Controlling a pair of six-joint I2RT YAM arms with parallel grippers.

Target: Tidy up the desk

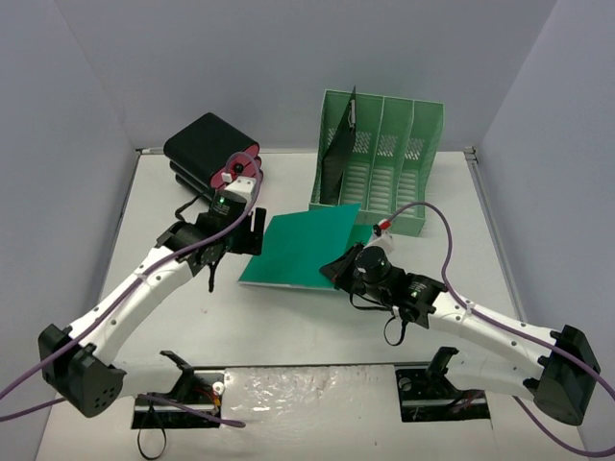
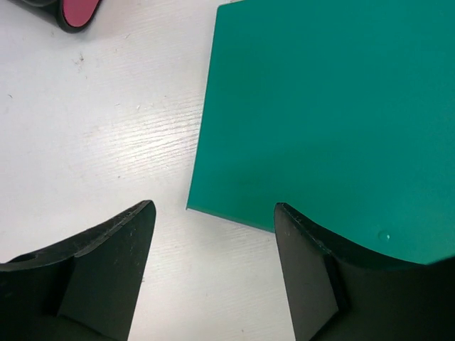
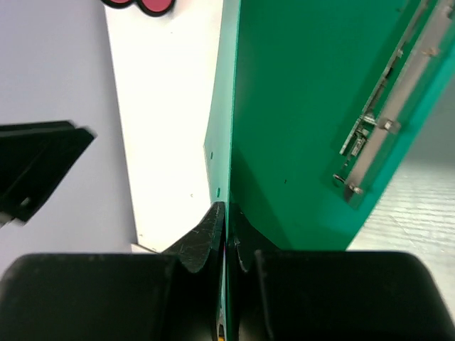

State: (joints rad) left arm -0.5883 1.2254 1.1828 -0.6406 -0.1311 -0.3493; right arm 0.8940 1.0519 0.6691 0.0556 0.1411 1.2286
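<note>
You've got right gripper [image 3: 226,229] pinching the folder [image 2: 334,121]; left gripper [image 2: 213,238] spread, empty. Folder not in rack [image 1: 384,163] yet.

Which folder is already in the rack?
The black folder, standing in the leftmost slot of the mint-green rack. The green folder is outside, over the desk, pinched by the right gripper.

No legible text, labels or numbers anywhere.

Green folder [image 2: 334,114] cropped at right, pink-ended case [image 2: 75,11] mostly cut off
</note>
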